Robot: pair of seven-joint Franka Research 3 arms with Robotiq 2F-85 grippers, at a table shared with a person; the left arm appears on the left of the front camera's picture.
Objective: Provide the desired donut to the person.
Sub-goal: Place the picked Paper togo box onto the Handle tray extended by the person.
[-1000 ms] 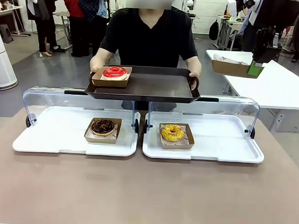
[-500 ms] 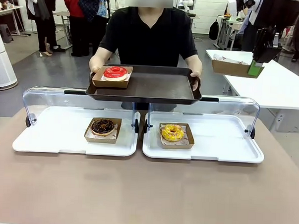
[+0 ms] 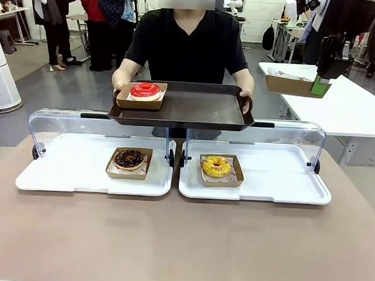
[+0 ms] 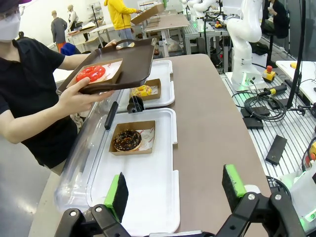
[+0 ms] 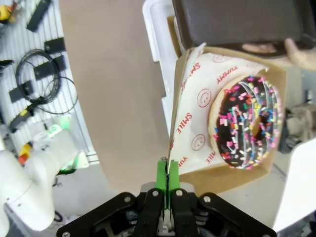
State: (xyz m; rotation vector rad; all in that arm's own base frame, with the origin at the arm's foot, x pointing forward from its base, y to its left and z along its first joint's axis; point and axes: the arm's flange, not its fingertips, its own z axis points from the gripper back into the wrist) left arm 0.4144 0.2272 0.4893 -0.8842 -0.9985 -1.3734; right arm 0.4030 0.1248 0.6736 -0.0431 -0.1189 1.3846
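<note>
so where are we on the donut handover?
Done: a red donut already sits on the person's dark tray. In hand: the right tool is shut on the edge of a cardboard boat holding a sprinkled chocolate donut, raised near the tray. Left: setting it on the tray and releasing. Left tool is open.

Bright, even overhead light where I work; shadows fall soft, focus stays sharp, and my wrist views bend at the edges.
</note>
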